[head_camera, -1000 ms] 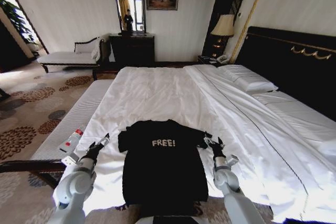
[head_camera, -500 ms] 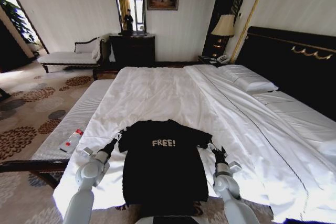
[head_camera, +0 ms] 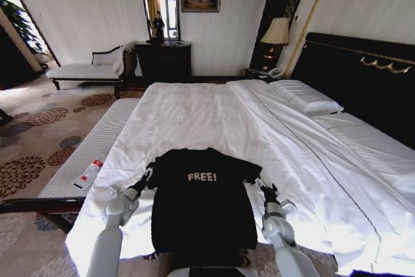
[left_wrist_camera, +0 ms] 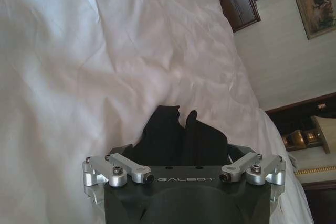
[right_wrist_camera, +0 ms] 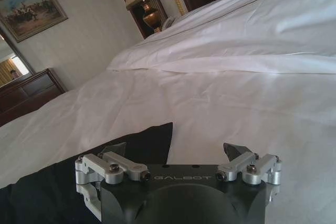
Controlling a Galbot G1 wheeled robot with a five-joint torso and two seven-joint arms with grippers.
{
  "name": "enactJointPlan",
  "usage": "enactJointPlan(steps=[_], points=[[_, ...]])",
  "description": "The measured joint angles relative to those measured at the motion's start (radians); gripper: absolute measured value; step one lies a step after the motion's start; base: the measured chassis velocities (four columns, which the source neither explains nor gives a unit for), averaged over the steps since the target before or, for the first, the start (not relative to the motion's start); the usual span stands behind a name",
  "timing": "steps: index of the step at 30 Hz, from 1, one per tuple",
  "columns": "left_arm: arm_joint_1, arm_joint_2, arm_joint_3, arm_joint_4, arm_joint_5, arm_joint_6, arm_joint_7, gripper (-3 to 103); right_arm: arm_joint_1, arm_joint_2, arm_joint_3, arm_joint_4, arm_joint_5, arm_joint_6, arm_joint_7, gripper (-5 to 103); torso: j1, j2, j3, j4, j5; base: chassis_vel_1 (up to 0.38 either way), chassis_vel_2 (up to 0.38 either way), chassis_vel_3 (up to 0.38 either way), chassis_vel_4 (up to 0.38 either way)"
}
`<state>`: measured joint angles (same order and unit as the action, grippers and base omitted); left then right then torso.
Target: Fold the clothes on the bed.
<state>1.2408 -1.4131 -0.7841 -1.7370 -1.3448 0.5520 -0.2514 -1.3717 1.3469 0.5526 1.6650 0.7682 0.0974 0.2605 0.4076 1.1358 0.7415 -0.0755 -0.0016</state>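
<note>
Tools are seen spread at either sleeve, the left tool over bunched cloth, the right tool beside the sleeve edge, of the black T-shirt laid flat at the bed edge; sleeve-grasping is judged under way, and closing on cloth is called for next.

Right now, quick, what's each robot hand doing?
Left end effector: open, its fingers around the black T-shirt's sleeve.
Right end effector: open, holding nothing, at the other sleeve's edge.
</note>
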Motion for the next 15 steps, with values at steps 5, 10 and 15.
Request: enactJointPlan(steps=[5,10,15], points=[[0.0,0.009,0.005,0.008,0.01,0.002,0.003,100,0.005,0.001,-0.006,-0.006,-0.001,-0.003,0.005,100,0.0,0.0,0.0,0.0,-0.0001,0.0,0.0,0.0,0.0],[-0.041,-0.009,0.033,0.055,0.043,-0.003,0.001,100,0.006,0.002,-0.009,-0.006,-0.003,-0.006,0.011,100,0.0,0.0,0.0,-0.0005,-0.0003,0.0,0.0,0.0,0.0],[-0.067,-0.019,0.047,0.081,0.071,-0.009,-0.003,94,-0.001,-0.004,-0.002,-0.008,-0.004,-0.007,0.014,100,0.0,0.0,0.0,-0.0005,-0.0002,0.0,0.0,0.0,0.0]])
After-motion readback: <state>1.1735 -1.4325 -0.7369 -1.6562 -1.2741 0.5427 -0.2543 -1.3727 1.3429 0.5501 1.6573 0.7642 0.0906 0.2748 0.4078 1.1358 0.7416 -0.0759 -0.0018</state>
